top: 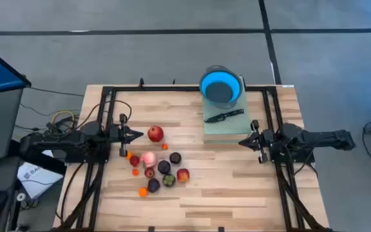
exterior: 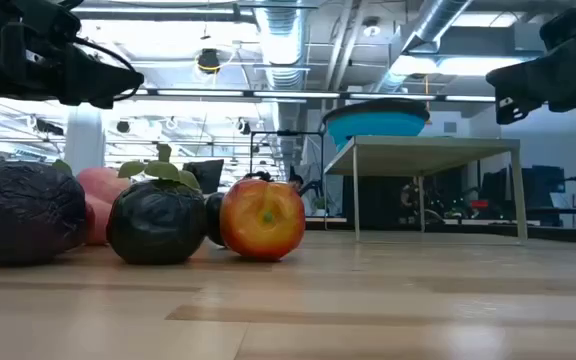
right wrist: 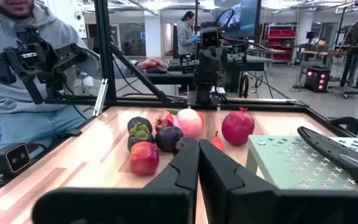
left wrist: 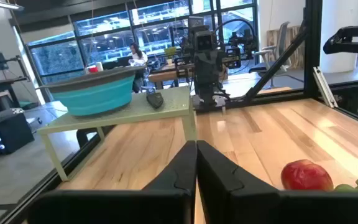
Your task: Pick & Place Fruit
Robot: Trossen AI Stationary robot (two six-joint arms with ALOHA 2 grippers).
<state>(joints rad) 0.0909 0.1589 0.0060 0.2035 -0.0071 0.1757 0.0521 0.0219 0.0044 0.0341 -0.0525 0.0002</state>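
From above, the left gripper (top: 136,135) hangs at the table's left side and the right gripper (top: 242,142) at its right, both pinched fully shut and empty, with the fruit (top: 154,164) clustered on the wooden table (top: 224,187) between them, nearer the left one. The left wrist view shows its fingers (left wrist: 185,168) pressed together, a red fruit (left wrist: 306,176) lying just beside them. The right wrist view shows its own fingers (right wrist: 194,165) closed too, the fruit pile ahead and a black knife (right wrist: 340,148) on the pale green stand (right wrist: 291,163).

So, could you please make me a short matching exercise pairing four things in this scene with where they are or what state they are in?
Things:
1. blue bowl
2. black knife
3. fruit
4. left gripper

Places or states:
A. shut, holding nothing
B. scattered on the bare wooden table
C. lying on the green stand, beside the bowl
D. at the stand's far end

Pairs: 1-D, 2-C, 3-B, 4-A
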